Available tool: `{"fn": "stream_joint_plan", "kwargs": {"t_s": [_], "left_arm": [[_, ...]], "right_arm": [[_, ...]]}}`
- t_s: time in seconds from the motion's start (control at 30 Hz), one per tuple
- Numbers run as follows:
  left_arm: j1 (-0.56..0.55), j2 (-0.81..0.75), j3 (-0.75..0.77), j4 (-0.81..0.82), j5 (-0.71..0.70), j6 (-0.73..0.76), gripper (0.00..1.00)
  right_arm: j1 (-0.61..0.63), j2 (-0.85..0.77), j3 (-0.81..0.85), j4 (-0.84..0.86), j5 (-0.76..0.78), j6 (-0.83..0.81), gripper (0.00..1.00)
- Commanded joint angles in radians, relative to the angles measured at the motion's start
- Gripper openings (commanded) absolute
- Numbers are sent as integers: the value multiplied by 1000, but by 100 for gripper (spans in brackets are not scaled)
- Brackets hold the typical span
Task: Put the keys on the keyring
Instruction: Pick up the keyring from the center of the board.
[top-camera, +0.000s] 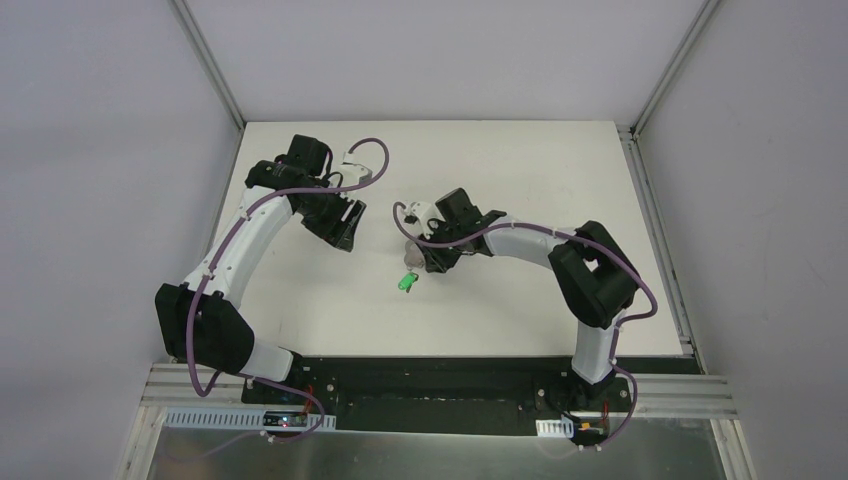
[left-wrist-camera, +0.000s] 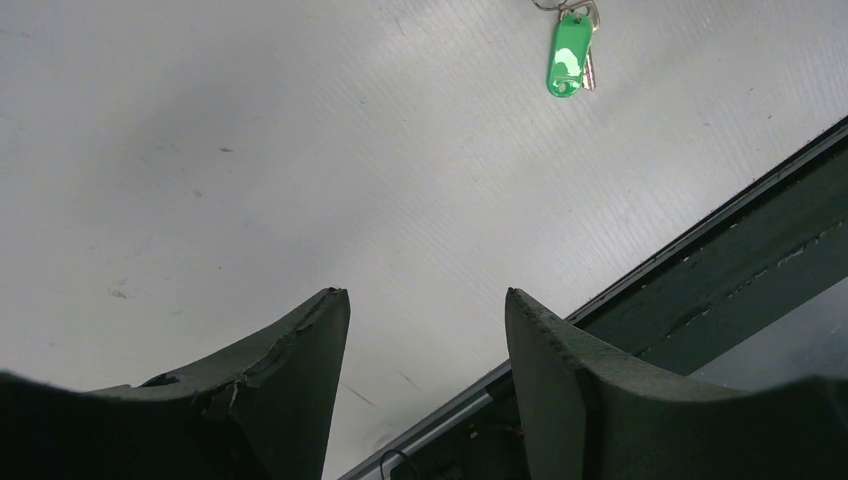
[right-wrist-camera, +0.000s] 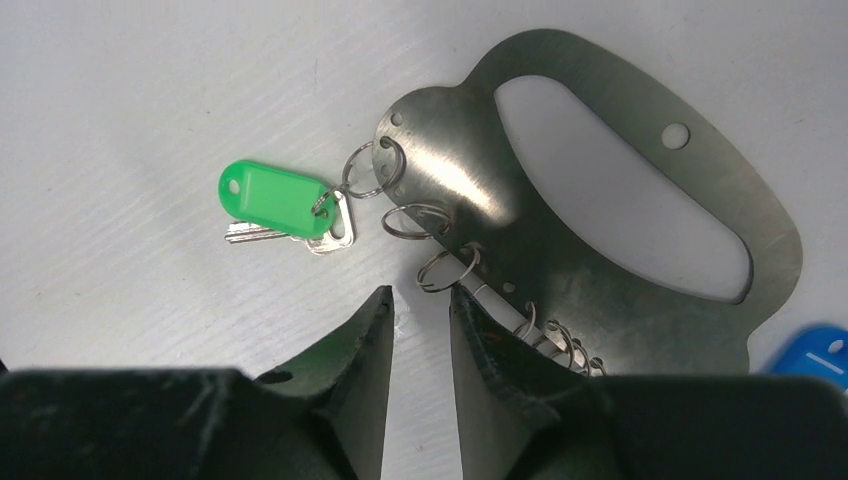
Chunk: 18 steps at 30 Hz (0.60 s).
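Observation:
The keyring (right-wrist-camera: 600, 290) is a dull grey metal plate with an oval cut-out and a row of small wire rings (right-wrist-camera: 445, 268) along one edge. The green-headed key (right-wrist-camera: 275, 200) lies flat beside it, linked to the end ring (right-wrist-camera: 372, 170). A blue key head (right-wrist-camera: 815, 350) shows at the frame's edge past the plate. My right gripper (right-wrist-camera: 422, 292) hovers just in front of the ring row, its jaws narrowly open with only table between them. My left gripper (left-wrist-camera: 427, 292) stands wide open and empty, with the green key (left-wrist-camera: 568, 55) far ahead of it. From above, the right gripper (top-camera: 428, 262) covers most of the keyring (top-camera: 411, 252).
The black base rail (left-wrist-camera: 720, 270) runs along the table's near edge, well away from the left gripper. Grey walls enclose the white table (top-camera: 520, 180) on three sides. The left gripper (top-camera: 345, 225) hangs to the left of the keyring, a short gap away.

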Motion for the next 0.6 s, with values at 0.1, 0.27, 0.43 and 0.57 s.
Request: {"fn": "stream_joint_plan", "kwargs": {"t_s": [0.1, 0.27, 0.43, 0.57], "left_arm": [[-1, -14, 4, -22, -17, 7, 60], [-1, -17, 3, -23, -18, 8, 60], [-1, -17, 0, -20, -16, 10, 60], [-1, -17, 1, -20, -16, 9, 60]], "right_arm": [[14, -49, 8, 48, 46, -4, 30], [15, -36, 27, 35, 62, 33, 31], [15, -37, 35, 25, 53, 78, 35], [15, -35, 47, 19, 38, 117, 37]]}}
